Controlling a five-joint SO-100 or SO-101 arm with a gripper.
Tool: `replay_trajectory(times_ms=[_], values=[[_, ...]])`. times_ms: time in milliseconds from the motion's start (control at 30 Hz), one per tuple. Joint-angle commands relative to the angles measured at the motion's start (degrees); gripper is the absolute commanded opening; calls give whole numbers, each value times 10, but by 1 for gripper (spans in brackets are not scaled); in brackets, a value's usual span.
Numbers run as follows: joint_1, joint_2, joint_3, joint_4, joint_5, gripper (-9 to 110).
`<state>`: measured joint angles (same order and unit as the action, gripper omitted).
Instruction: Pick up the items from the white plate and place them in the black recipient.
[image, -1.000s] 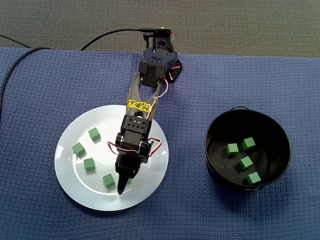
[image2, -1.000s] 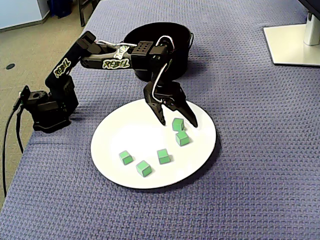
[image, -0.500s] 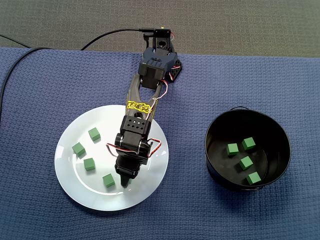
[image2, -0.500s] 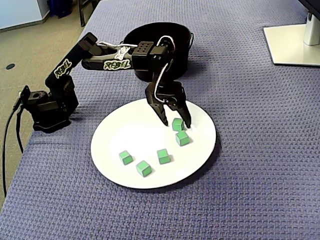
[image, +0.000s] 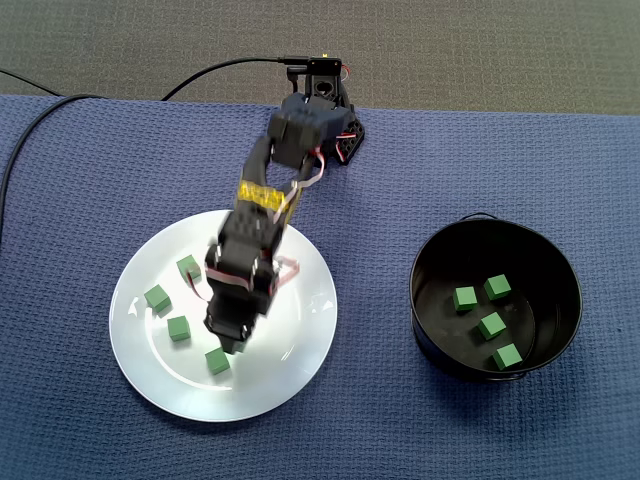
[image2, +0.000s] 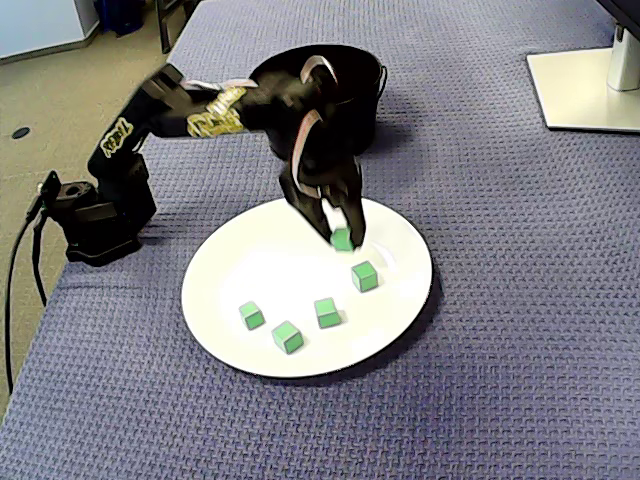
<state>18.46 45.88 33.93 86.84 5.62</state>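
Side-on fixed view, black two-finger gripper (image2: 341, 232) pinched nearly closed on a small green cube (image2: 344, 241) over the round white plate (image2: 250, 270), four loose green cubes (image2: 326, 312) on it, top-down fixed view hides that grip under the blurred arm, yet shows four more cubes (image: 491, 325) inside the round black pot (image: 417, 300), well apart from the plate.

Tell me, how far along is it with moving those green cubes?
Four green cubes already lie in the black pot. The gripper is shut on a fifth cube over the white plate. Four more cubes wait on the plate.
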Motion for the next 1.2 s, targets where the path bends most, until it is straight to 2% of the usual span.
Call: replay_trajectory(times_ms=[0,100,233,400,500,733,967,1000,1067,1167], values=[[-23,214,-40,-14,-81,0],[-92,335,-31,-53,-157,0],[-255,438,2,-70,-265,0],[-468,475,80,-78,-337,0],[-555,454,156,-105,-362,0],[-610,316,264,-186,-316,0],[-611,267,346,-237,-320,0],[-608,265,352,-237,-320,7],[-602,272,367,-237,-324,28],[-584,302,359,-206,-332,35]])
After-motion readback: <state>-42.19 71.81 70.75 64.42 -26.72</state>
